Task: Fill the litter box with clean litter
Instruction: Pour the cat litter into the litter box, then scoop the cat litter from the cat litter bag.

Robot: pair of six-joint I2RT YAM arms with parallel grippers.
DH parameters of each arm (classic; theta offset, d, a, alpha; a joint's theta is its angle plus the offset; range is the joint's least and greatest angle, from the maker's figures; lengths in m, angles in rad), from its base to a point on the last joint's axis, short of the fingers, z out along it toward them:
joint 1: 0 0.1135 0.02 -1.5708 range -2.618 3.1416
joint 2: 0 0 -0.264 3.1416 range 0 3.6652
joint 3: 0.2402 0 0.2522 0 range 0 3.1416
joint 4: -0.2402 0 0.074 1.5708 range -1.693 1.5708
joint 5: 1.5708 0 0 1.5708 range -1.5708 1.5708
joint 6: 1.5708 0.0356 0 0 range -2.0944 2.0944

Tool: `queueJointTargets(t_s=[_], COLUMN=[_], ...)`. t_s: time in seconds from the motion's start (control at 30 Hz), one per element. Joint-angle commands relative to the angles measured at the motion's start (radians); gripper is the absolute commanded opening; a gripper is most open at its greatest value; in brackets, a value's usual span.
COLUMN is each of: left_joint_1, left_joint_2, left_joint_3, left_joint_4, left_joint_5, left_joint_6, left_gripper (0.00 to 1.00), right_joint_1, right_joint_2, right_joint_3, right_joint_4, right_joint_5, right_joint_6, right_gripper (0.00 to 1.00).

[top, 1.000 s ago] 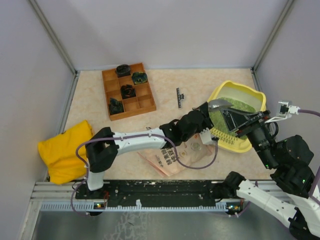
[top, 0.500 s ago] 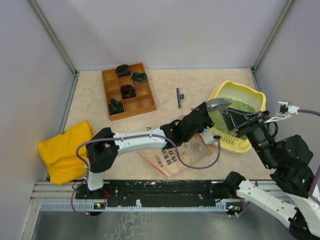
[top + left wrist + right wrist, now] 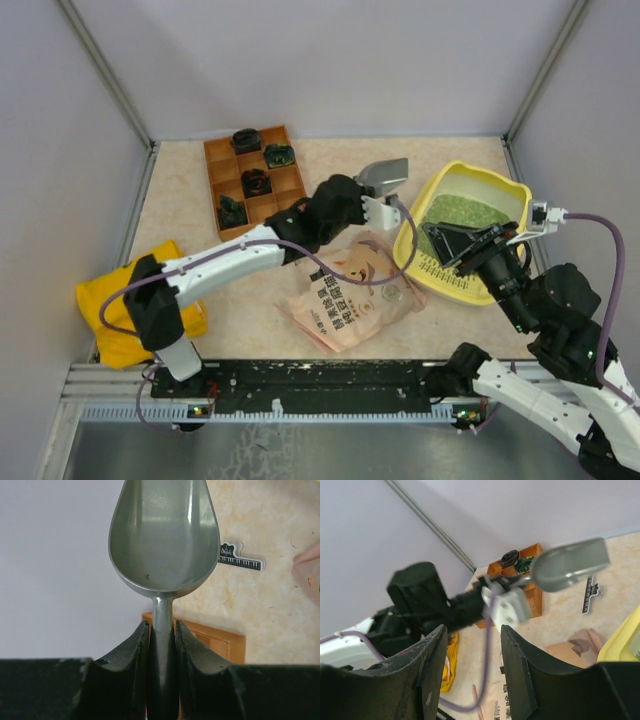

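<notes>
Litter box (image 3: 476, 171) sits at 3 o'clock, part-filled with litter (image 3: 460, 212). Left gripper (image 3: 161, 630) clamps the empty scoop (image 3: 165, 535); right gripper (image 3: 471, 635) gapes, holding nothing. Next, likely: carry the scoop to the left and set it down.

Counts, fixed overhead view: one litter box (image 3: 470, 167), far right, holding one mass of clean litter (image 3: 465, 212); one scoop (image 3: 384, 174); one pink pouch (image 3: 350, 295), near centre; one wooden tray (image 3: 292, 205), far left, with four small dark objects (image 3: 256, 183); one yellow cloth bag (image 3: 110, 300), near left; one black strip (image 3: 241, 561), both wrist views only; two arms, left arm (image 3: 220, 262) and right arm (image 3: 560, 320)
</notes>
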Motion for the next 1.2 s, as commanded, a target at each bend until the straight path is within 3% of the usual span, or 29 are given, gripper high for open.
queueJointTargets(t_s=[0.0,0.27,0.6,0.9,1.17], left_joint_1=[0.100,0.246,0.294,0.299,0.299], left_joint_2=[-0.176,-0.377,-0.636,-0.716,-0.802], left_joint_3=[-0.050,-0.218,-0.409,-0.332,-0.357], left_joint_4=[-0.075,-0.262,-0.415,-0.824,-0.933], left_joint_5=[0.124,0.308,0.384,0.389,0.398], left_joint_6=[-0.379,-0.622,-0.761,-0.686,-0.601], left_gripper=[0.00,0.00,0.00,0.00,0.00], right_joint_1=[-0.005,-0.005,-0.005,-0.004,-0.006], right_joint_2=[0.006,0.018,0.039,0.057,0.094], right_joint_3=[-0.020,-0.094,-0.179,-0.218,-0.228], right_joint_4=[0.014,0.016,0.010,0.033,0.057], right_joint_5=[-0.013,-0.045,-0.097,-0.130,-0.168], right_joint_6=[0.010,0.031,-0.017,-0.073,-0.074], right_gripper=[0.47,0.47,0.49,0.51,0.51])
